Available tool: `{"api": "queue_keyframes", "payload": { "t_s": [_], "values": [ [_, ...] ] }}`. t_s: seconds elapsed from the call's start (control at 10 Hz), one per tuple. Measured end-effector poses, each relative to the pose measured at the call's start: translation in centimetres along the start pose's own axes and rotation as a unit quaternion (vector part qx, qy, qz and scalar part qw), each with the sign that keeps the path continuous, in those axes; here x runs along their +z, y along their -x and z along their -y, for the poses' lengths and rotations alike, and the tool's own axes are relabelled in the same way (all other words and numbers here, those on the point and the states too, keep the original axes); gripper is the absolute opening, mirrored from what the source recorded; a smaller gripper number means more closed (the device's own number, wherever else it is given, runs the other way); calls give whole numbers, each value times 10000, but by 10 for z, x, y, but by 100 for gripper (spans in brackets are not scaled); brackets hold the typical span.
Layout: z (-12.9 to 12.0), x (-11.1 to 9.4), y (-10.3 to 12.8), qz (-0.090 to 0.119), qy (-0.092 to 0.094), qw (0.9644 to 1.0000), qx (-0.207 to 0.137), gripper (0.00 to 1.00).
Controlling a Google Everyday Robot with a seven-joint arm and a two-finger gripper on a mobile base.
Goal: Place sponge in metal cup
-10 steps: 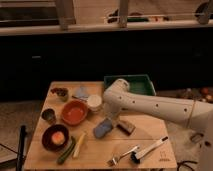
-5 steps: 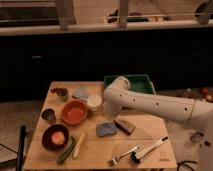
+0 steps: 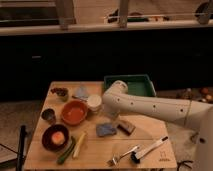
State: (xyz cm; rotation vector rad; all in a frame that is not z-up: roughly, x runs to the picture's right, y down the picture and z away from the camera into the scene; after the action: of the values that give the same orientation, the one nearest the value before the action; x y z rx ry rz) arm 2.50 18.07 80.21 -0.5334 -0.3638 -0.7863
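Note:
The blue-grey sponge [image 3: 105, 130] lies flat on the wooden table [image 3: 100, 157], near its middle. The small metal cup [image 3: 48, 116] stands near the table's left edge, left of an orange bowl [image 3: 74, 112]. My white arm reaches in from the right, and its gripper [image 3: 111, 115] points down just above and behind the sponge, mostly hidden by the arm. The sponge rests on the table, apart from the cup.
A white cup [image 3: 93, 102] stands beside the orange bowl. A brown block [image 3: 126, 126] lies right of the sponge. A green tray [image 3: 130, 85] sits at the back. A dark bowl with an orange fruit [image 3: 55, 137], green and yellow vegetables [image 3: 72, 147], a fork [image 3: 122, 155] and a brush [image 3: 150, 149] lie at the front.
The end of the arm has hardly moved. The sponge stays on the table in about the same place.

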Motion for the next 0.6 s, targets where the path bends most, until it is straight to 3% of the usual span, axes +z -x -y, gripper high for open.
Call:
{"api": "queue_keyframes", "payload": {
  "t_s": [0.3, 0.6],
  "values": [
    [-5, -6, 16, -23, 3, 9999, 157, 80],
    [-4, 5, 29, 223, 33, 9983, 540, 80]
  ]
}}
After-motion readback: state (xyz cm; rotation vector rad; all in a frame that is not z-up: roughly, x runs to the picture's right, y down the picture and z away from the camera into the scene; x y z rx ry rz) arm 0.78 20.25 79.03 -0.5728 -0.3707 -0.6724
